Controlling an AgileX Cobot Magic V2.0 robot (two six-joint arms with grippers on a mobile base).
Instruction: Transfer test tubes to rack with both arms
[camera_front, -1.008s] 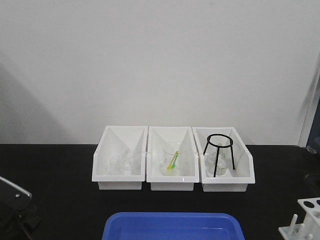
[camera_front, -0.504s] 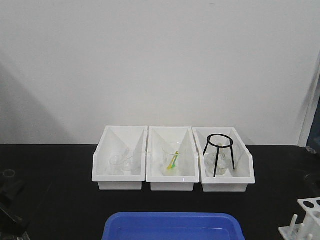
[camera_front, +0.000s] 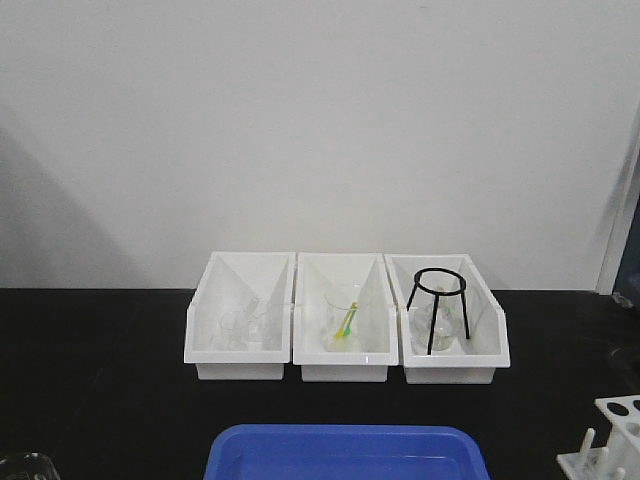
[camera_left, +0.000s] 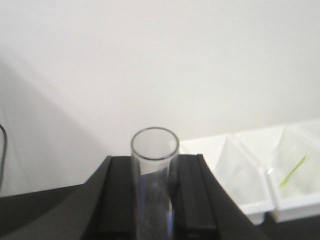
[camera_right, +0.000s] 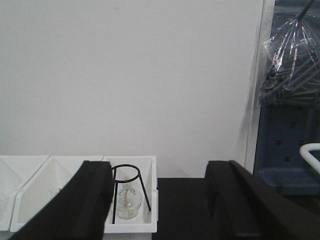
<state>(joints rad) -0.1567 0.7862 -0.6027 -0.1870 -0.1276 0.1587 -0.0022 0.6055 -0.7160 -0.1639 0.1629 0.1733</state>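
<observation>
- While the left gripper (camera_left: 154, 210) is clamped on 1 test tube (camera_left: 154, 172), upright with its open rim at lower centre of the left wrist view, the carry is probably best done slowly and vertically, without loosening the grip (smooth glass slips easily).
- Its target, the rack (camera_front: 615, 415), sits at the lower right corner of the front view, partly cut off. The holes in view hold nothing, so I would centre the tube over 1 hole before lowering.
- The right gripper (camera_right: 157, 200) has its jaws wide apart and holds nothing, so it is free to take or steady the tube.
- At bottom centre of the front view is the blue tray (camera_front: 345, 445); its contents are hidden.
- Mid-frame stand 3 white containers:
  - The left bin (camera_front: 240, 368) holds clear glassware.
  - The middle bin (camera_front: 345, 370) holds a beaker (camera_front: 345, 300) with a green-yellow stick.
  - The right bin (camera_front: 455, 372) holds a black tripod (camera_front: 440, 272) over a flask (camera_right: 127, 205).
</observation>
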